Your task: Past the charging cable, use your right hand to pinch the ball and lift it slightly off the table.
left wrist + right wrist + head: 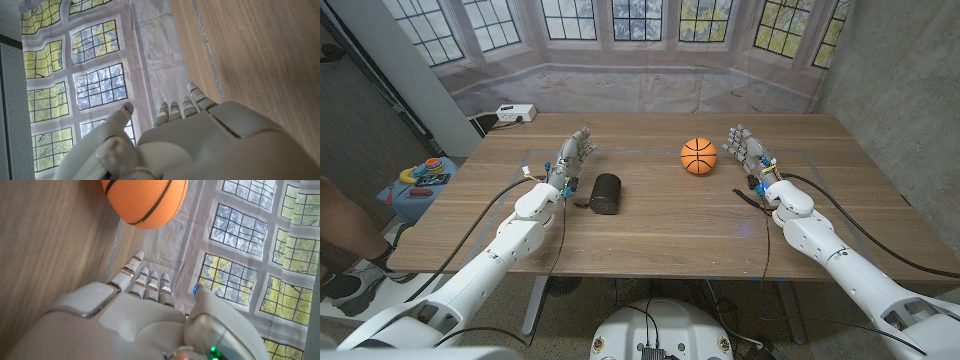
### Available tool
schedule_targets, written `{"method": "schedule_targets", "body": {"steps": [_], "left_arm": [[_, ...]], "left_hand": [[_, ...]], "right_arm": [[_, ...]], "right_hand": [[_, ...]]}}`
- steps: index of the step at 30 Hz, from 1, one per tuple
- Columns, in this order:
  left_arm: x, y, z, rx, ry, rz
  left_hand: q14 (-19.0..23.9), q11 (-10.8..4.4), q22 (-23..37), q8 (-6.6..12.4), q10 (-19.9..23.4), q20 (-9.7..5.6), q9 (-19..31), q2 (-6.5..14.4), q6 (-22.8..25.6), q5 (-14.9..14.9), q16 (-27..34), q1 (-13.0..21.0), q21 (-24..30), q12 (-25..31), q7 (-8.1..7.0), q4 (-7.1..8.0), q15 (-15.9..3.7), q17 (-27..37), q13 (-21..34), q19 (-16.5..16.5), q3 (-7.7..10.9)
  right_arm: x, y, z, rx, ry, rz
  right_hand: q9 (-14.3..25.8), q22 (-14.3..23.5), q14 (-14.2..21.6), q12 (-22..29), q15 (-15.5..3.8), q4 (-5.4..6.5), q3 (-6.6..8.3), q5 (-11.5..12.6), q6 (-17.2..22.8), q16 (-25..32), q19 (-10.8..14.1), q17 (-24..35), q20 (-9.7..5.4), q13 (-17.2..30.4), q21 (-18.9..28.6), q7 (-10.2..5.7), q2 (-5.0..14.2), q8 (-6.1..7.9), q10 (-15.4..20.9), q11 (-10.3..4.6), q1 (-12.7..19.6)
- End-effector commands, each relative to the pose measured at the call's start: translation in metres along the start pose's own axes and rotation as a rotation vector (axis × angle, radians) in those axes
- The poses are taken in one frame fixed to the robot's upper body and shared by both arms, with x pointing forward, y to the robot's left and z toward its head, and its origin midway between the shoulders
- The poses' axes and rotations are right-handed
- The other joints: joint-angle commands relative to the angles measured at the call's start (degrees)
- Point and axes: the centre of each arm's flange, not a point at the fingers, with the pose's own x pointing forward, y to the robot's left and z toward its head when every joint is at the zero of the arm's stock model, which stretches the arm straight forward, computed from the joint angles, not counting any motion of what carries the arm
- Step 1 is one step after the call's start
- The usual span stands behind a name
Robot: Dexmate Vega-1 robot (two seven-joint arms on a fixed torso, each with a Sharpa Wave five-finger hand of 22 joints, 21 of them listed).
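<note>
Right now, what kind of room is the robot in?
Probably a robot test room or lab, not a real house: the windows are a printed backdrop hung behind the wooden table, with a power strip by the table's far edge.

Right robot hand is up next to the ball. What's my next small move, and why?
Probably ease the right robot hand sideways toward the ball, fingers apart. It stands beside the ball with a gap between them, holding nothing, and the ball sits on the table. I see no charging cable near it.

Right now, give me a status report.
Both hands open: left hand, right hand. Ball on table, beside right hand, untouched. Nothing between them.
</note>
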Motion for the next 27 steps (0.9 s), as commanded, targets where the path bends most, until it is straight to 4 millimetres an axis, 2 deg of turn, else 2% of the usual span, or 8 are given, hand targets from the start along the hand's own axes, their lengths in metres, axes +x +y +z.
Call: {"method": "schedule_targets", "body": {"steps": [1,16,27], "left_arm": [[-0.003,-0.005,-0.001,-0.003,0.003,-0.008],[-0.006,-0.006,0.001,0.005,0.006,-0.024],[-0.007,-0.005,0.002,0.009,0.009,-0.033]], "left_hand": [[0.21,0.55,0.14,0.43,0.31,0.08,0.19,-0.13,0.24,0.28,0.36,0.63,0.21,0.33,0.62,-0.13,0.47,0.23,0.32,0.65,0.44],[0.32,0.63,0.14,0.44,0.46,0.21,0.2,-0.16,0.39,0.29,0.2,0.91,-0.18,0.28,0.62,-0.81,0.49,0.07,0.33,0.79,0.76],[0.36,0.71,0.16,0.36,0.55,0.33,0.21,-0.15,0.28,0.3,0.12,1.08,-0.51,0.25,0.49,-1.22,0.5,0.03,0.35,0.86,1.01]], "right_arm": [[-0.002,0.005,-0.005,-0.005,0.014,0.004],[-0.01,0.01,0.002,-0.039,0.005,0.009],[-0.003,0.014,0.018,-0.111,-0.008,0.029]], "right_hand": [[0.27,0.21,0.64,0.39,-0.24,-0.17,0.63,0.37,0.5,0.21,0.59,0.22,-1.26,0.18,0.32,0.12,-0.09,0.38,0.8,0.1,0.87],[0.26,0.2,0.76,0.36,-0.18,-0.83,1.31,0.2,0.63,0.07,0.68,-0.07,-1.15,0.17,0.3,0.12,-0.44,0.35,0.88,0.08,1.52],[0.26,0.2,0.76,0.29,-0.09,-1.56,1.83,0.01,0.66,-0.08,0.72,-0.32,-0.99,0.17,0.28,0.08,-0.81,0.31,0.83,0.04,2.15]]}}
